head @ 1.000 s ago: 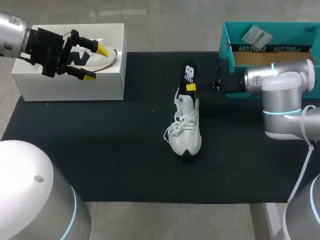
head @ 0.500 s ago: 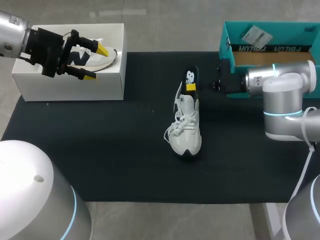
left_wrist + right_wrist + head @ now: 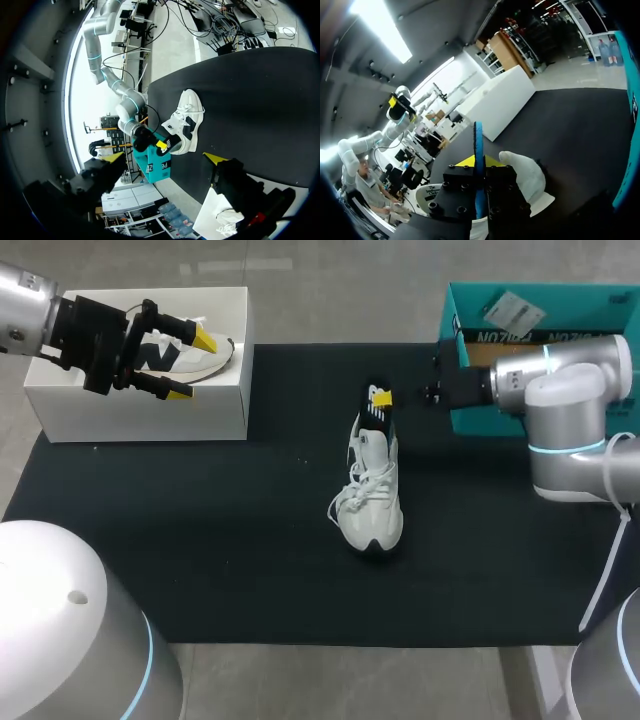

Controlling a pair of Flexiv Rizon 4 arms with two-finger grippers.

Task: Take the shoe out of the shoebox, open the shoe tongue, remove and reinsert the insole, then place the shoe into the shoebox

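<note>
Right gripper [image 3: 381,397] is clamped on the dark insole [image 3: 478,140], holding it on edge at the heel of the white shoe [image 3: 372,495] lying mid-mat, probably so its toe end can slide into the opening. Compared with a second ago, the insole looks much shorter from above, tipped steeper as the wrist drew back. Farther off, the left gripper [image 3: 192,365] hangs spread wide over the white shoebox [image 3: 140,415], likely parked clear

Bright, even overhead light on the dark mat [image 3: 250,540]; soft shadows; white glare in wrist views.
</note>
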